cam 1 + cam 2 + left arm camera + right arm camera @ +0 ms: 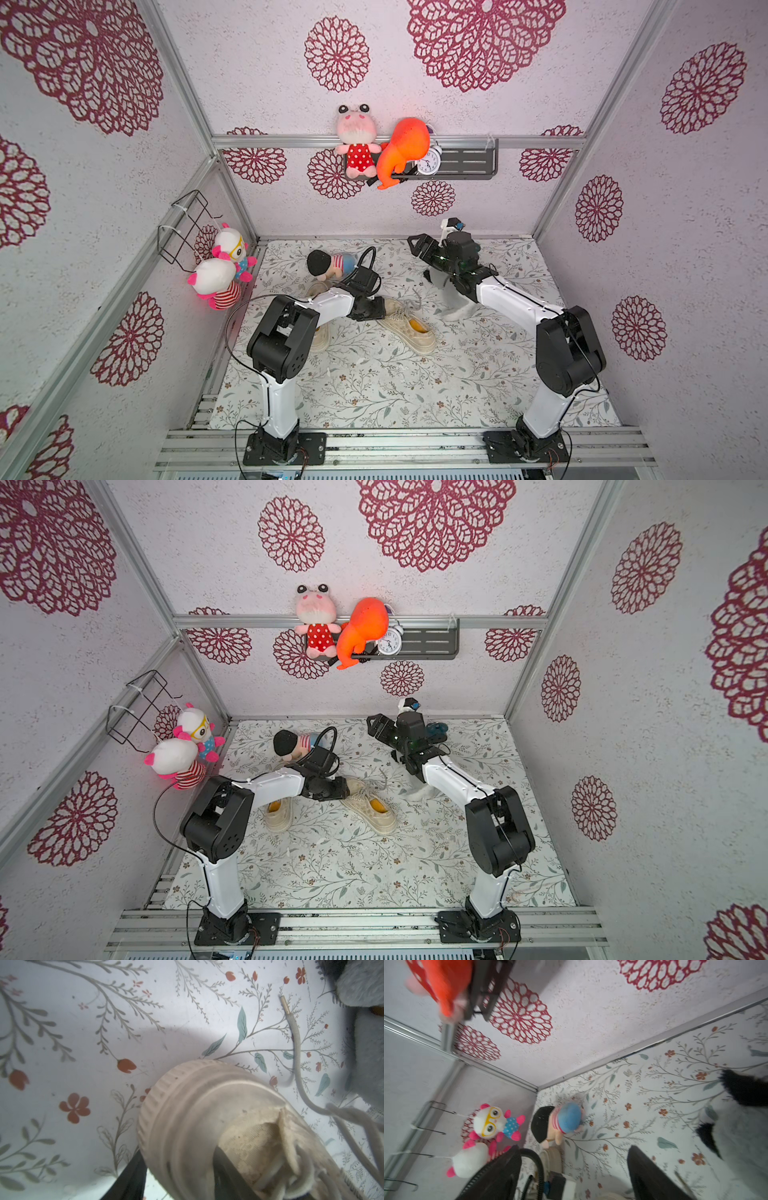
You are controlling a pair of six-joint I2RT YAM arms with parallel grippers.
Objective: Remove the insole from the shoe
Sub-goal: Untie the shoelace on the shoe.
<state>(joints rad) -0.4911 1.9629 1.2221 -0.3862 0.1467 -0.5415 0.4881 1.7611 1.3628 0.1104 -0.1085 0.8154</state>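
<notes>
A cream lace-up shoe (409, 330) (370, 808) lies mid-table, and the yellow insole (417, 325) (375, 804) shows inside its opening. My left gripper (380, 308) (178, 1159) is shut on the toe end of this shoe. In the left wrist view one black finger (129, 1178) is against the rubber sole edge and another lies on the lace upper. My right gripper (417, 244) (575, 1178) hangs raised near the back wall, open, with nothing between its fingers. A second cream shoe (279, 814) lies partly under my left arm.
A grey-white plush (453, 305) sits under my right forearm, close to the shoe's loose laces (297, 1068). A black-haired doll (330, 262) lies at the back left. Plush toys hang on the left wall (220, 270), and more sit on a back shelf (465, 164).
</notes>
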